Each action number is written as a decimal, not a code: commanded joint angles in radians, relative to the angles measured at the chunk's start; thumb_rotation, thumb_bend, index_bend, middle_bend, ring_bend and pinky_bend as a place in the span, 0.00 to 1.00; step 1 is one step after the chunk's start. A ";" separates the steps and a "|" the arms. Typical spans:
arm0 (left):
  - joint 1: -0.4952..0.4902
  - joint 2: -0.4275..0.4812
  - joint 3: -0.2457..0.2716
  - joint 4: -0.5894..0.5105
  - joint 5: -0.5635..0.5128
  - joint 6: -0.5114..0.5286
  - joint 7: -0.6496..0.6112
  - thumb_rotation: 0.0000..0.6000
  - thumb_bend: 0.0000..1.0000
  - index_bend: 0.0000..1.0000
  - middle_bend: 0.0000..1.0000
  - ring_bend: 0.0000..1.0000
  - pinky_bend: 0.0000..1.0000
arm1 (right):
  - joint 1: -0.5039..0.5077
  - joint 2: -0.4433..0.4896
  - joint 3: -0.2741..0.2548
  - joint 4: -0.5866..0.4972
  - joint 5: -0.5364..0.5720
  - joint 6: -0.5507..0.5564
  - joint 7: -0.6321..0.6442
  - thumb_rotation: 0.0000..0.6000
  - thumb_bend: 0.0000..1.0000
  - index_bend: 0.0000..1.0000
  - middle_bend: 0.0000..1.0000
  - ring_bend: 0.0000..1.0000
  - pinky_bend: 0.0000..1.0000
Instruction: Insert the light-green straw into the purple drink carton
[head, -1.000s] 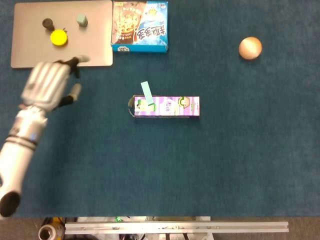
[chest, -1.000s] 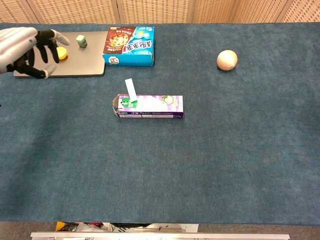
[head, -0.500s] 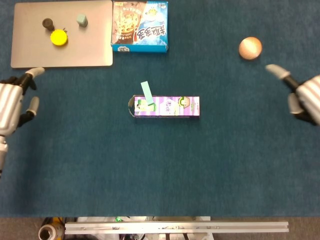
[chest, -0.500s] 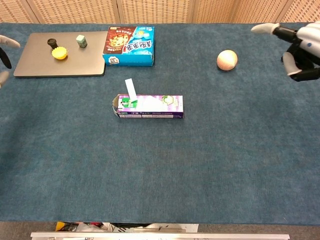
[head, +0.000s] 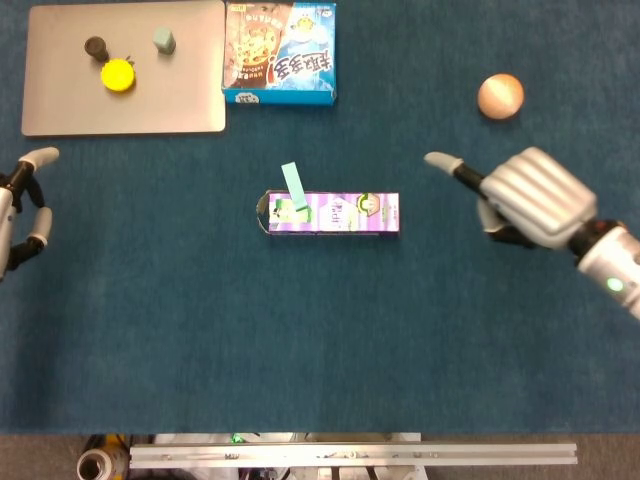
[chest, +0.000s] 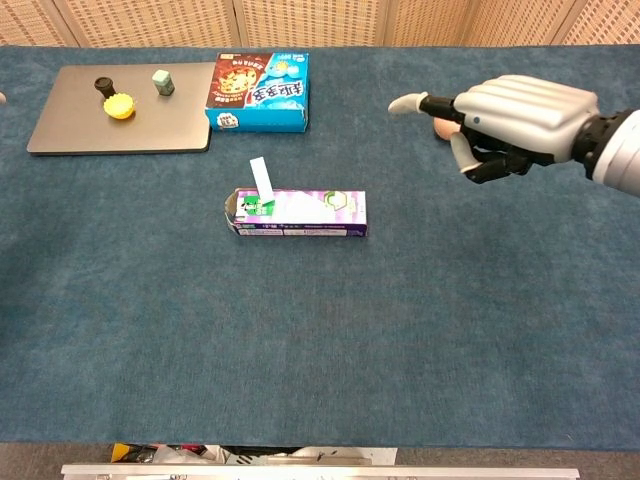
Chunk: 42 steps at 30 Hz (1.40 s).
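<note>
Chest view: right hand (chest: 515, 122) empty, fingers partly closed.

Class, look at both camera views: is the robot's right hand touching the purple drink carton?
Apart. The head view shows bare blue cloth between the right hand and the purple drink carton.
</note>
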<state>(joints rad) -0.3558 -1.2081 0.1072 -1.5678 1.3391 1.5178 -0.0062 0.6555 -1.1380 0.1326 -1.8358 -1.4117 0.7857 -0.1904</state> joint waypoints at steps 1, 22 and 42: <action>0.012 0.003 -0.010 0.001 0.010 -0.006 -0.005 1.00 0.43 0.22 0.54 0.55 0.76 | 0.097 -0.039 0.023 -0.037 0.180 -0.107 -0.139 0.65 1.00 0.08 1.00 1.00 1.00; 0.059 0.017 -0.091 -0.021 0.053 -0.061 -0.011 1.00 0.43 0.22 0.54 0.55 0.76 | 0.507 -0.242 -0.069 0.018 0.816 -0.096 -0.473 0.37 1.00 0.14 1.00 1.00 1.00; 0.087 0.021 -0.137 -0.018 0.065 -0.097 -0.026 1.00 0.43 0.23 0.54 0.55 0.76 | 0.718 -0.382 -0.113 0.146 1.059 -0.064 -0.491 0.37 1.00 0.22 1.00 1.00 1.00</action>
<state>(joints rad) -0.2691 -1.1877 -0.0287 -1.5868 1.4039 1.4210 -0.0315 1.3715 -1.5171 0.0203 -1.6924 -0.3546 0.7215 -0.6834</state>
